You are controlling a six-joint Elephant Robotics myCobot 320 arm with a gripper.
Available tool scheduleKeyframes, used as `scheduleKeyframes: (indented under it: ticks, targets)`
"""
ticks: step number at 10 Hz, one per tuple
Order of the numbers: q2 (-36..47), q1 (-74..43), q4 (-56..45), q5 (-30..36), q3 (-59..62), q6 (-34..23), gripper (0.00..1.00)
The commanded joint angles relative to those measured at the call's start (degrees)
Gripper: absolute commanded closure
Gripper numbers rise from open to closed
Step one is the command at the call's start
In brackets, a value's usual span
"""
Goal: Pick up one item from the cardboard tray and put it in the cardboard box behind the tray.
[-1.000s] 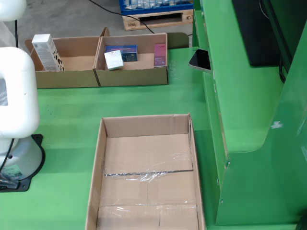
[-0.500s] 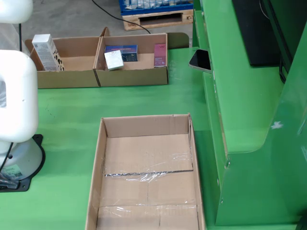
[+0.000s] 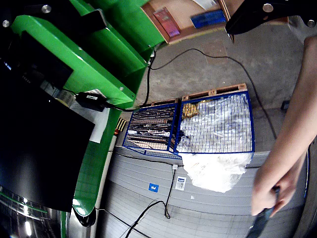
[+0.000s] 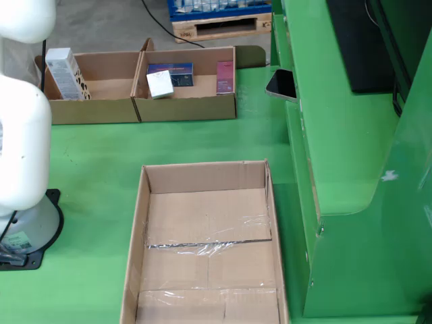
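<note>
In the still view a two-part cardboard tray [image 4: 142, 108] stands at the back of the green table. Its left part holds a tall white carton [image 4: 64, 73]. Its right part holds a blue box [image 4: 172, 70], a small white box [image 4: 160, 85] and a pink box [image 4: 225, 76]. A large empty cardboard box [image 4: 209, 250] lies nearer the camera. Only the white arm [image 4: 20, 128] shows at the left, not the gripper. The gripper view is tilted away from the table. A black gripper part [image 3: 257, 15] shows at its top, with the tray [image 3: 185, 29] behind it. Its jaws show at the top corners.
A phone [image 4: 282, 84] lies on the green ledge to the right of the tray. The green machine housing [image 4: 351, 169] walls the right side. The gripper view shows a blue mesh pallet cage [image 3: 198, 124], floor cables and a person's arm [image 3: 287, 148].
</note>
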Motion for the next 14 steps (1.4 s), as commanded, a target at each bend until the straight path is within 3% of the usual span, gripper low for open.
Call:
scheduleKeyframes:
  ticks: [1, 3, 5, 7, 8, 10, 12, 13, 14]
  targets:
    - [12.1, -47.8, -44.2, 89.5, 1.1, -33.7, 0.0]
    - [15.0, -58.3, -53.4, 89.5, 1.1, -41.0, 0.0]
    - [18.1, -70.7, -59.3, 89.5, 1.1, -44.4, 0.0]
    - [18.3, -89.5, -66.9, 88.7, 1.1, -53.6, 0.0]
    - [15.7, -100.0, -71.2, 87.5, 1.1, -60.9, 0.0]
    - [15.6, -100.0, -71.2, 87.5, 1.1, -60.9, 0.0]
    - [10.1, -110.9, -65.4, 87.2, 1.1, -62.4, 0.0]
    - [10.1, -110.9, -65.4, 87.2, 1.1, -62.4, 0.0]
    - [4.4, -126.8, -60.7, 88.7, 1.1, -64.4, 0.0]
